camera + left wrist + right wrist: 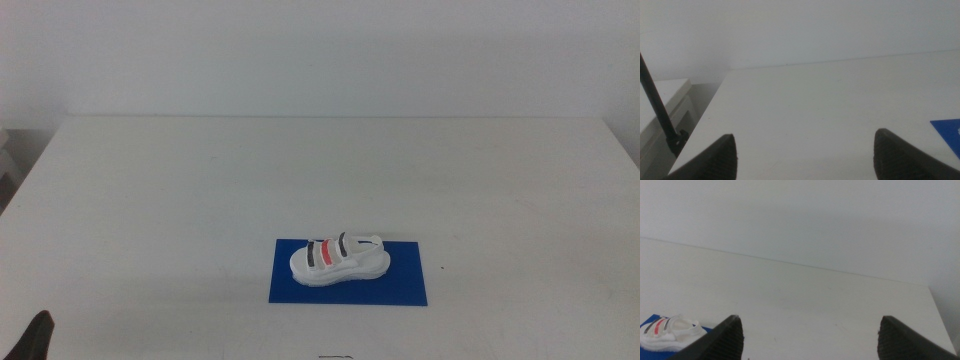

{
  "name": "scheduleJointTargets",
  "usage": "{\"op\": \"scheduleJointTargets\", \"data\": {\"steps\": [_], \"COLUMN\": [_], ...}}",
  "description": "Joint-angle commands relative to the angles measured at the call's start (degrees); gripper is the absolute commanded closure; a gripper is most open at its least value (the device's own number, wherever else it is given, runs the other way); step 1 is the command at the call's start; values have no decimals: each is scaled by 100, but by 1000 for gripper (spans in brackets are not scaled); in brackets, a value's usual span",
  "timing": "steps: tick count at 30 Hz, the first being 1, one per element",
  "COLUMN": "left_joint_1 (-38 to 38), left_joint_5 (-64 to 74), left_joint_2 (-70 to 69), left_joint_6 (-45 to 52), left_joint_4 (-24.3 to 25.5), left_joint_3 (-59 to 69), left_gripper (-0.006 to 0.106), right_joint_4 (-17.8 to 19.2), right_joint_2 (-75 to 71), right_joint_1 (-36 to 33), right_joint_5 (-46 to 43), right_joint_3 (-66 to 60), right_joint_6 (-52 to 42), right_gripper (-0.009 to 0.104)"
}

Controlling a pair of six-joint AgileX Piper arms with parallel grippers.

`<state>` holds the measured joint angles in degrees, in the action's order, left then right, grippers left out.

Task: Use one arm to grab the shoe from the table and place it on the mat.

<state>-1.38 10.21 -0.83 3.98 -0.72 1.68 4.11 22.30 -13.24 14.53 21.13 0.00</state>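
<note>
The white shoe (339, 259) with red and dark stripes lies flat on the blue mat (408, 285), near the front middle of the white table (320, 170). No gripper touches it. My left gripper (805, 152) waits near the table's front left corner, jaws wide apart and empty; only a dark tip of it (36, 337) shows in the middle view. My right gripper (810, 335) is open and empty too, off to the right of the shoe (667, 332), which rests on the mat (650, 322). The left wrist view catches a corner of the mat (947, 131).
A black rod (657, 110) and a pale cabinet (662, 100) stand beyond the table's left edge. A white wall rises behind the table's far edge.
</note>
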Motion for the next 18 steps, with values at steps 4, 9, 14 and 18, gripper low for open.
{"op": "scheduleJointTargets", "data": {"steps": [4, 9, 14, 18], "left_joint_1": [-9, -9, -9, -15], "left_joint_5": [-478, -478, -478, -472], "left_joint_2": [-109, -109, -109, -109], "left_joint_6": [-84, -84, -84, -84], "left_joint_4": [-49, -49, -49, -49], "left_joint_3": [-19, -19, -19, -19], "left_gripper": [7, 7, 7, 7], "right_joint_4": [-45, -232, -459, -561], "right_joint_2": [-572, -1203, -2054, -2410], "right_joint_1": [42, 42, 42, 42], "right_joint_5": [-500, -529, -523, -586], "right_joint_3": [-501, -1212, -1781, -2045], "right_joint_6": [0, 0, 0, 0], "right_gripper": [1, 1, 1, 1]}}
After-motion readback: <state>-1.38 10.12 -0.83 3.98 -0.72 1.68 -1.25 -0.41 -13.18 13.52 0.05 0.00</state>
